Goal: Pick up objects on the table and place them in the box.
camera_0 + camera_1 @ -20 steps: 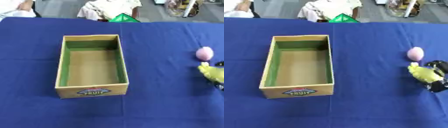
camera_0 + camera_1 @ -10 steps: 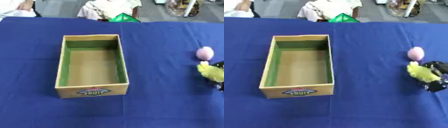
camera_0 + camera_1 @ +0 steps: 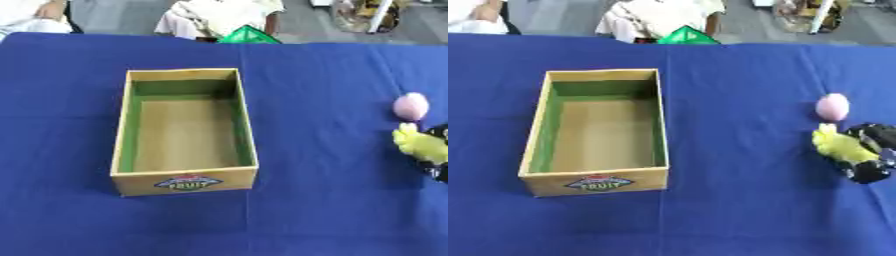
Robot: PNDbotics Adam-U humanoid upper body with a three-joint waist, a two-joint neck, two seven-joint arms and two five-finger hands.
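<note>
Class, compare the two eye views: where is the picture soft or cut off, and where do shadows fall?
Left eye view: the right hand is cut by the frame edge, the yellow object soft. Right eye view: that hand shows more fully, still blurred; the box shades its own inside, and its label is soft but readable.

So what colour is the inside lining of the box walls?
Green on the inner walls of the box, above a plain tan floor; the right eye view shows it best.

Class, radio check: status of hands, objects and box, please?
Right hand curled on yellow object, at table level. Left hand out of view. Pink ball loose beside it. Box empty, path clear.
</note>
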